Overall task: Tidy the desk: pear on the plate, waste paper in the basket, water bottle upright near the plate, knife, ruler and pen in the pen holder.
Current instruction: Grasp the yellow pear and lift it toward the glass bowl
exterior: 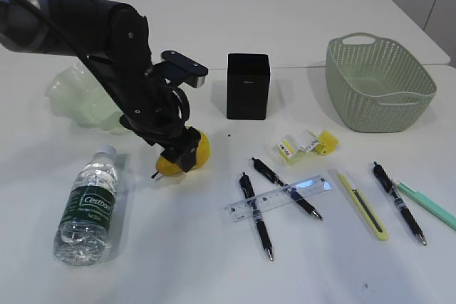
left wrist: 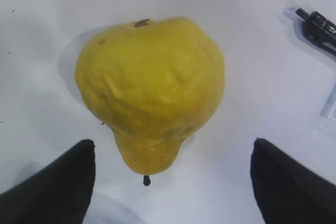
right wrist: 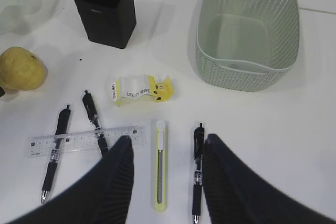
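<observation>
left tool (left wrist: 173, 182) spread wide, one dark finger on each side of the pear (left wrist: 152, 103), neither touching it. pear lying on its side on the white counter (exterior: 320, 268), stem toward the wrist camera, just in front of the pale green plate (exterior: 75, 97) at far left. right tool (right wrist: 168, 182) hanging partly parted above the counter, gripping nothing, with the yellow knife (right wrist: 160, 163) and a black pen (right wrist: 198, 174) showing between its fingers. water bottle (exterior: 89, 204) lying flat at lower left, cap pointing away. black pen holder (exterior: 248, 85) upright mid-counter, green basket (exterior: 377, 83) to its right. crumpled yellow-and-white waste paper (exterior: 306, 144) between the holder and the pens. clear ruler (exterior: 279, 197) resting across two more black pens (exterior: 285, 189). mint-green pen (exterior: 427, 206) at far right, beside another black pen (exterior: 399, 203).
</observation>
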